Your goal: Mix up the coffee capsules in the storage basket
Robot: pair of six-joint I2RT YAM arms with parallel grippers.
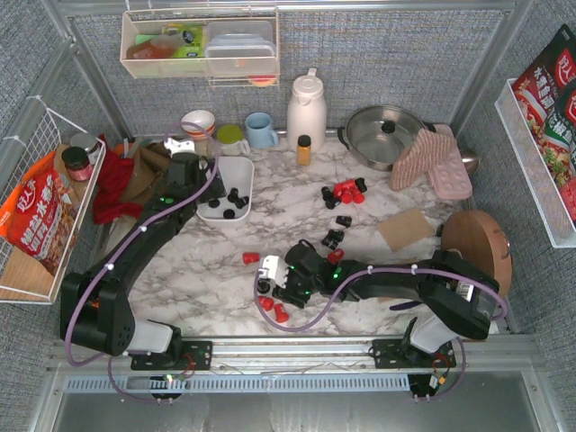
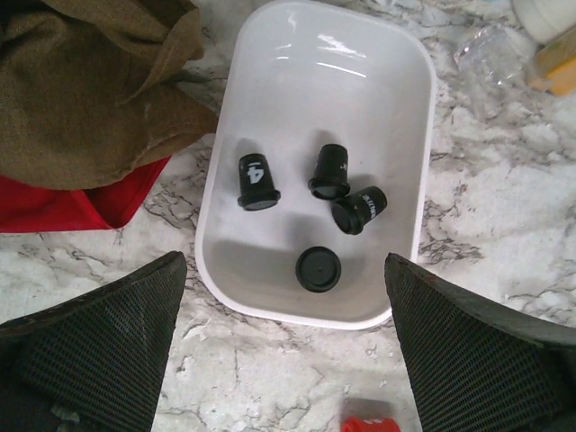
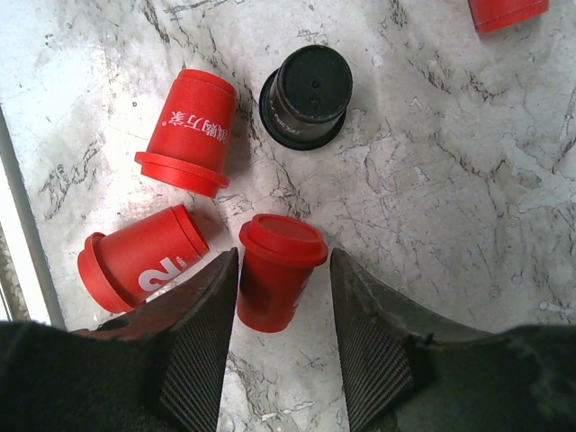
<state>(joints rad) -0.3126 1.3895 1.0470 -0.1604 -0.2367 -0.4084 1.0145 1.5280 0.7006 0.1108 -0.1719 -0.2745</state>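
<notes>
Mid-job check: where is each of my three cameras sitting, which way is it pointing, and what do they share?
Top external: above and behind the bases, looking down the marble table; both arms show.
Left wrist: faces down on the storage basket holding black capsules; its open left gripper frames the view.
Right wrist: faces down; right gripper straddles a red capsule.
Shared: basket in top and left-wrist views.

Mock kitchen: marble counter, pot, thermos jug, mug.

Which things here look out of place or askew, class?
The storage basket holds only four black capsules, some tipped over. Red capsules and more black ones lie scattered on the marble table, several on their sides.
</notes>
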